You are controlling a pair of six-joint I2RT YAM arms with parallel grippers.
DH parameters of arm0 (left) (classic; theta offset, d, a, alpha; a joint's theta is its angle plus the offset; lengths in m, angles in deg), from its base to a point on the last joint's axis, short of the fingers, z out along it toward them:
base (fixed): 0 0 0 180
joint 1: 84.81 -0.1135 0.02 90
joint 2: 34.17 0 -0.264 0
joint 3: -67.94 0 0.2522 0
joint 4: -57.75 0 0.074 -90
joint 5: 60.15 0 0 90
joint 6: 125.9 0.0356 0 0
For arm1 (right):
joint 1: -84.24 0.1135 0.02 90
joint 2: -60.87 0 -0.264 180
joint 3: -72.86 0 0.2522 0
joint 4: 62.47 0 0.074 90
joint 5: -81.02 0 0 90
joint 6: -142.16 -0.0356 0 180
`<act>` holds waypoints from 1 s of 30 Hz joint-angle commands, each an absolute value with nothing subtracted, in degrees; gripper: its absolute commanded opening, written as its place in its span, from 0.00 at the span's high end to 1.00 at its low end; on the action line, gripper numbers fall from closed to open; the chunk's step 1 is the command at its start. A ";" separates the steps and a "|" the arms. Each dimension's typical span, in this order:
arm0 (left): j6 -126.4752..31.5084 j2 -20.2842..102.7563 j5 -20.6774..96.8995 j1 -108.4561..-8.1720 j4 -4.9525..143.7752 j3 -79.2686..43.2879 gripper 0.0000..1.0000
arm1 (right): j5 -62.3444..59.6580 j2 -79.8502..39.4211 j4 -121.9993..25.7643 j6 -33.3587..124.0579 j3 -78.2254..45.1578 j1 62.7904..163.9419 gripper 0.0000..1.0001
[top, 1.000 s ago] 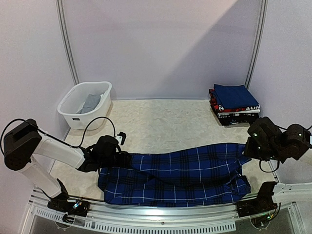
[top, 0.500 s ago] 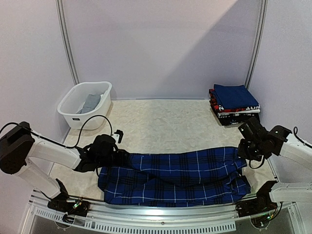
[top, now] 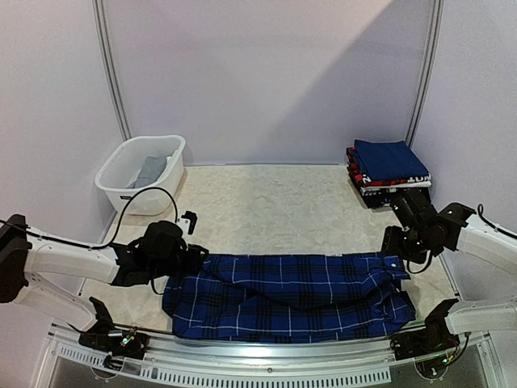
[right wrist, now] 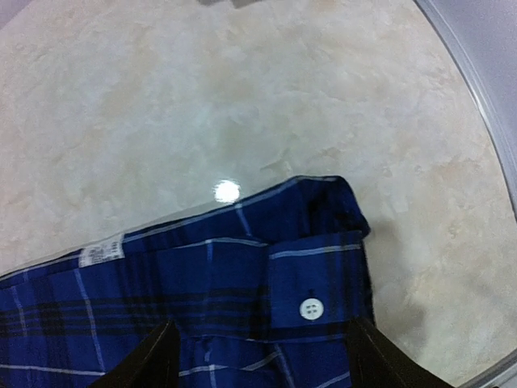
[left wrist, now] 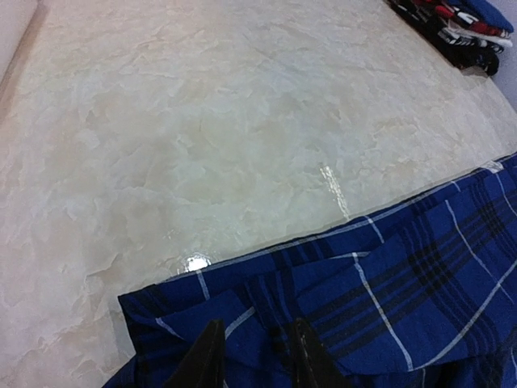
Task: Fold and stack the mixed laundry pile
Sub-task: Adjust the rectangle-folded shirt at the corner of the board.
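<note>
**On the bench's near edge: plaid shirt laid out, one end let go**

At the back left corner of the bench (top: 266, 202) stands a white basket (top: 121, 196) with a grey garment (top: 150, 171) lying inside it. At the back right, well apart from the basket, sits a stack of folded clothes (top: 388, 171) with a dark blue piece on top and black, red and white prints beneath.

The plaid shirt (top: 287, 295) lies along the near edge of the bench, between the two arms. Its long axis runs left to right, parallel to that edge. An upper layer is folded over a wider lower one. The right end shows a cuff with a white button (right wrist: 311, 308), and a small white label (right wrist: 101, 255) sits on the far edge.

The left fingers (top: 187, 260) are at the shirt's far left corner, close together with nothing held between them. The right fingers (top: 397, 242) are spread wide above the right end – the cloth under them lies flat and is not held.

A second ago the right fingers were pressed on that end and held it raised, so the upper layer rose toward the right. Now that layer lies level across the bench, and the right arm has come lower and further in. The left arm has risen a little from the bench.
</note>
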State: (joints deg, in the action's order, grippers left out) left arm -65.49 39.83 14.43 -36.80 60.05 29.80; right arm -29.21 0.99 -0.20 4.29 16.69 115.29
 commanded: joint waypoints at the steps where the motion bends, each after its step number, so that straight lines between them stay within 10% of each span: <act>1: -64.31 35.17 11.53 -34.17 66.84 28.61 0.72 | -19.19 2.86 -3.39 9.86 13.70 115.57 0.31; 15: -64.42 37.67 14.58 -31.20 68.69 25.35 0.72 | -6.42 -3.36 -3.20 5.35 24.68 120.43 0.68; 30: -64.50 43.35 15.34 -31.28 67.77 24.76 0.72 | -21.06 -7.71 1.07 -1.22 26.15 120.35 0.71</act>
State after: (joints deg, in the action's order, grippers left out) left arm -64.63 42.47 15.22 -31.93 68.23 26.13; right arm -17.54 -6.38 -0.81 0.09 26.17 120.23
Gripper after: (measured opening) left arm 0.277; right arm 0.277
